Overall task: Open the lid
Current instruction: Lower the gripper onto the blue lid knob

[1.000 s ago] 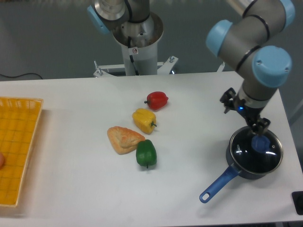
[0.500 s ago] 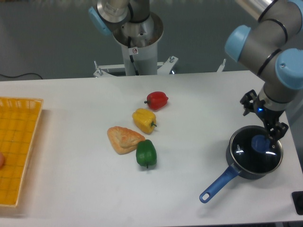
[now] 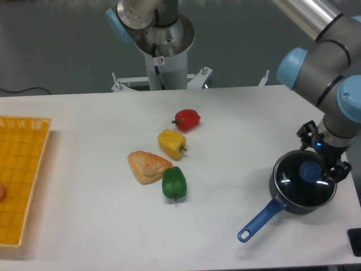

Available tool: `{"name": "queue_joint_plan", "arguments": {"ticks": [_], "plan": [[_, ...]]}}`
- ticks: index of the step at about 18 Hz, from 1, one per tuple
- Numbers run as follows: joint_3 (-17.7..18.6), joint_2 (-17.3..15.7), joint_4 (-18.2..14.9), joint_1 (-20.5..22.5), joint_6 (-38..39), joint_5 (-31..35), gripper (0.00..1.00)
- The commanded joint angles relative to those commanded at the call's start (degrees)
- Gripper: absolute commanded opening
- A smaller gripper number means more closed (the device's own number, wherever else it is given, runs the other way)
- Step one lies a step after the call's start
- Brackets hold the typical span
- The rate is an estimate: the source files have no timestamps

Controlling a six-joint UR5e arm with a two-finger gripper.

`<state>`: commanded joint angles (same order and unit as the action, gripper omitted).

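The glass lid [image 3: 298, 185] with its blue knob [image 3: 309, 170] sits flat on the dark blue saucepan [image 3: 260, 221] at the right of the table. The pan's long handle points to the front left. My gripper [image 3: 337, 167] hangs over the lid, close to the knob and not around it. Its dark fingers are small and partly hidden by the wrist, but they are open. It holds nothing that I can see.
A red pepper [image 3: 186, 119], a yellow pepper [image 3: 171, 143], a green pepper [image 3: 174, 183] and a pastry [image 3: 148, 166] lie mid-table. A yellow basket [image 3: 20, 180] is at the left edge. The arm's base [image 3: 163, 45] stands at the back. The table's right edge is close to the pan.
My gripper has moved to the right, from behind and left of the knob to over the lid. The lid and pan have not moved.
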<state>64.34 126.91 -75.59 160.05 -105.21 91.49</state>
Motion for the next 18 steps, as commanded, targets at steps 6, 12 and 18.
{"name": "queue_joint_plan", "arguments": {"ticks": [6, 12, 18], "plan": [[0.0, 1.14, 0.89, -0.09, -1.93, -0.09, 1.0], [0.79, 1.32, 0.8, -0.09, -2.37, 0.09, 1.0], [1.49, 1.23, 0.62, -0.09, -2.37, 0.53, 1.0]]}}
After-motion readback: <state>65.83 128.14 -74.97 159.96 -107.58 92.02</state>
